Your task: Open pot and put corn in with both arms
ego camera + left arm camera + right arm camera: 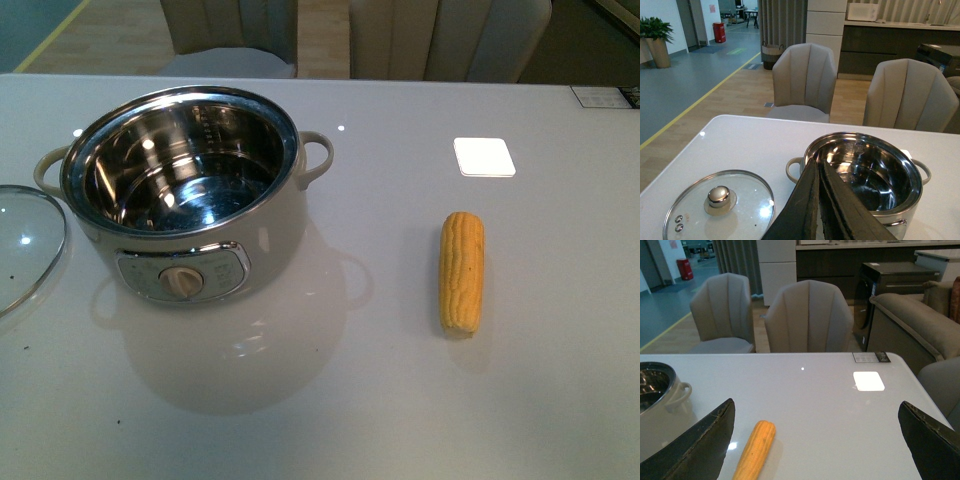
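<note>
Opening is done: the lid (pixel 25 240) is laid flat on the table (pixel 380 400), just beside the pot (pixel 275 235), which is seen empty. The corn (pixel 462 272) is not yet picked and lies on the table, well right of the pot. The left gripper (pixel 816 167) is pressed together with nothing held, high up and back from the pot. The right gripper (pixel 816 405) is spread wide and empty, with the corn seen just ahead. Grasp and drop-in are left.

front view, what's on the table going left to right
steel-rimmed glass lid → round cream electric pot with shiny steel inside → husked yellow corn cob → small printed label at the table's far right edge
</note>
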Controlling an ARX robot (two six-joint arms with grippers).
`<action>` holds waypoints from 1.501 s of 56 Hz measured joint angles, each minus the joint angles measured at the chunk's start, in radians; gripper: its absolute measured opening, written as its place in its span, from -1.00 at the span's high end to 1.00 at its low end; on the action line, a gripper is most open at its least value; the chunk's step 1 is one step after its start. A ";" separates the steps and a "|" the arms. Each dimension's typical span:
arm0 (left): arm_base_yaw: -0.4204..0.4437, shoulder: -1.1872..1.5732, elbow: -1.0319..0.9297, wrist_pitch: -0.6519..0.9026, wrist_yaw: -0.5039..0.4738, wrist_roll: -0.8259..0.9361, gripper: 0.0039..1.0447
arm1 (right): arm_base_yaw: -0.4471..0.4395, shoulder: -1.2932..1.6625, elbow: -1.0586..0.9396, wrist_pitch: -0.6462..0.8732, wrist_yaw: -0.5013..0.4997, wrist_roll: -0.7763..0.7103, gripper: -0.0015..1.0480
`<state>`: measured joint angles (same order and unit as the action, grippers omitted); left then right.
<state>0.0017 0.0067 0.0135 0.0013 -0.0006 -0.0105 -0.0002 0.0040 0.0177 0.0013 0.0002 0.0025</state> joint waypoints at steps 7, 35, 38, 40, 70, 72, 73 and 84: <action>0.000 0.000 0.000 0.000 0.000 0.000 0.88 | 0.000 0.000 0.000 0.000 0.000 0.000 -0.83; 0.000 0.000 0.000 0.000 0.000 0.000 -0.89 | 0.000 0.000 0.000 0.000 0.000 0.000 -0.83; 0.000 0.000 0.000 0.000 0.000 0.002 -0.87 | 0.000 0.000 0.000 0.000 0.000 0.000 -0.83; 0.000 0.000 0.000 0.000 0.000 0.002 -0.87 | 0.000 0.000 0.000 0.000 0.000 0.000 -0.83; 0.000 -0.001 0.000 0.000 0.000 0.003 -0.87 | 0.075 0.629 0.146 -0.103 -0.157 0.090 -0.83; 0.000 -0.001 0.000 0.000 0.000 0.003 -0.87 | 0.105 0.714 0.146 -0.018 -0.132 0.092 -0.83; 0.000 -0.001 0.000 0.000 0.000 0.003 -0.87 | 0.126 0.782 0.149 0.048 -0.124 0.093 -0.83; 0.000 -0.001 0.000 0.000 0.000 0.003 -0.87 | 0.251 1.244 0.230 0.429 -0.036 0.076 -0.83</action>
<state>0.0017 0.0059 0.0135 0.0010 -0.0006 -0.0078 0.2504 1.2476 0.2481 0.4301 -0.0357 0.0784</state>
